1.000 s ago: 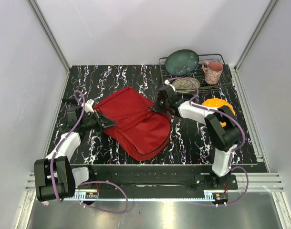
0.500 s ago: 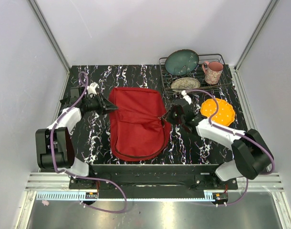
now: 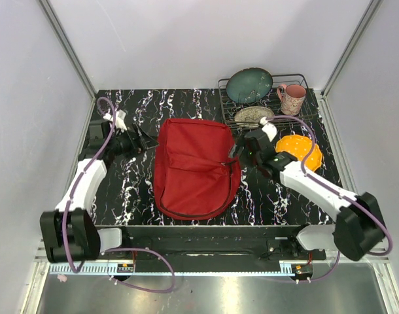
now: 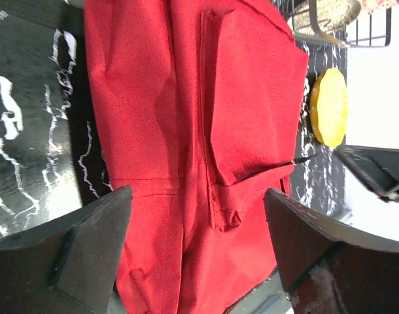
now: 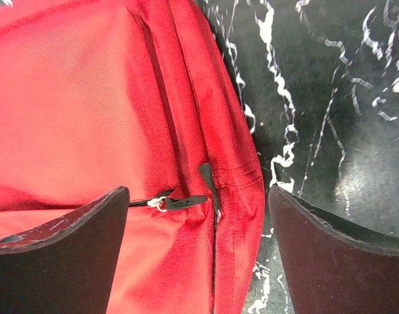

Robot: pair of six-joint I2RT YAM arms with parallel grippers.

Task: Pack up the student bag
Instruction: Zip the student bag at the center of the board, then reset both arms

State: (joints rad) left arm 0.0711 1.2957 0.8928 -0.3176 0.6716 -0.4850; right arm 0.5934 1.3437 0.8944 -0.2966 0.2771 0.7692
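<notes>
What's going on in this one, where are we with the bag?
Two robot arms are working on the student bag, which lies flat and zipped on the table with its front pocket facing up. The left gripper sits at the bag's left edge and the right gripper at its right edge, near the zip pull. Both stand open and hold nothing. No packing is visible.

1 red backpack (image 3: 193, 167), 1 wire rack (image 3: 297, 118), 1 mug (image 3: 292, 99), 3 dishes (image 3: 249, 85) (image 3: 254, 116) (image 3: 305, 152)
</notes>
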